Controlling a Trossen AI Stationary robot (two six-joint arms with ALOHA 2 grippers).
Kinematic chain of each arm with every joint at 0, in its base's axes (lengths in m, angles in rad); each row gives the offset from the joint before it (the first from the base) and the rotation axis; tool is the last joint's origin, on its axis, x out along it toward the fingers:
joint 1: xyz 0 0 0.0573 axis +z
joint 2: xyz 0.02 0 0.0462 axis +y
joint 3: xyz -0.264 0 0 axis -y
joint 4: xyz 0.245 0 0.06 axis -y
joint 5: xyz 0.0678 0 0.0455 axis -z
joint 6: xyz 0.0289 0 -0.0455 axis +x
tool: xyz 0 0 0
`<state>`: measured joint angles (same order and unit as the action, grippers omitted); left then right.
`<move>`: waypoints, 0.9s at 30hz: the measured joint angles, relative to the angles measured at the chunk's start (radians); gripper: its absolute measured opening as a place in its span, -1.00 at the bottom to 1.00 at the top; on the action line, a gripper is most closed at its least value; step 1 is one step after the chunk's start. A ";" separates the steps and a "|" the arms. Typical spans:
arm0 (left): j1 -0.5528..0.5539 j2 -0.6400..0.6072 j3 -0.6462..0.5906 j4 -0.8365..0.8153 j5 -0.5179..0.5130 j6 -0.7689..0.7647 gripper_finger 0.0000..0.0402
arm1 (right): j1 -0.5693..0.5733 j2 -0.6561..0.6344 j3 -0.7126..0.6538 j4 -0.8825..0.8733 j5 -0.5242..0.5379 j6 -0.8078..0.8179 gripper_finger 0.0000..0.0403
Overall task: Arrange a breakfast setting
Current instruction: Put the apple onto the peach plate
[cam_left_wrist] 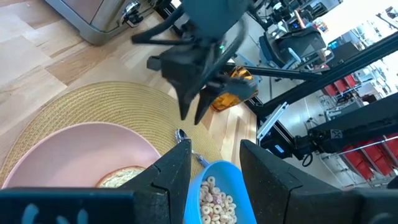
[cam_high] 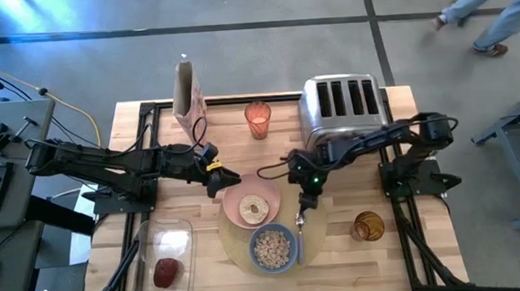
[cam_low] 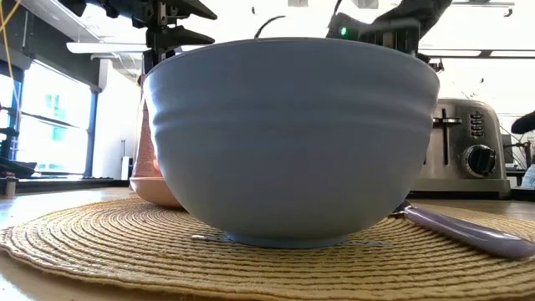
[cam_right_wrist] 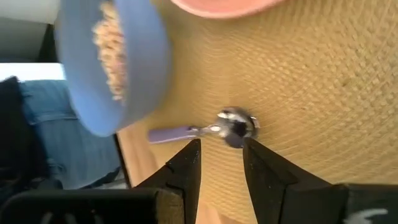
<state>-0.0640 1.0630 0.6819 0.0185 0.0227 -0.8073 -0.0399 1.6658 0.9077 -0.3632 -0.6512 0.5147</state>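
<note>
A round tan placemat (cam_high: 314, 238) lies at the table's near middle. On it rest a pink plate (cam_high: 239, 198) holding a bagel half (cam_high: 252, 208), and a blue bowl (cam_high: 274, 248) of cereal. A metal spoon (cam_high: 299, 230) with a lavender handle (cam_right_wrist: 174, 133) lies flat on the mat to the right of the bowl. An amber glass (cam_high: 368, 226) stands right of the mat. A red apple (cam_high: 167, 271) lies in a clear container (cam_high: 161, 239). My left gripper (cam_high: 227, 178) is open over the plate's far left rim. My right gripper (cam_right_wrist: 221, 155) is open just above the spoon's bowl end (cam_right_wrist: 236, 124).
A chrome toaster (cam_high: 345, 107) stands at the far right, and an orange glass (cam_high: 258, 118) and a paper bag (cam_high: 186, 91) stand at the far middle. A person (cam_high: 489, 10) walks on the floor beyond the table. Bare wood lies between the mat and the toaster.
</note>
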 joint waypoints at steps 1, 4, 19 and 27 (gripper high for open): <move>0.000 0.000 0.000 0.000 0.000 0.001 -0.37 | 0.000 -0.018 0.000 -0.001 0.000 0.007 -0.51; 0.000 0.000 0.000 0.001 0.000 0.028 -0.37 | 0.000 -0.080 0.000 -0.012 0.000 0.006 -0.51; -0.002 0.000 0.000 -0.005 0.120 0.025 -0.37 | 0.000 -0.486 0.000 -0.103 0.180 -0.199 -0.51; -0.002 0.000 0.000 -0.014 0.164 -0.040 -0.37 | 0.000 -0.714 0.000 -0.137 0.369 -0.286 -0.51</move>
<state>-0.0662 1.0630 0.6819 0.0048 0.1866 -0.8470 -0.0399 0.9515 0.9077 -0.4999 -0.2820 0.2290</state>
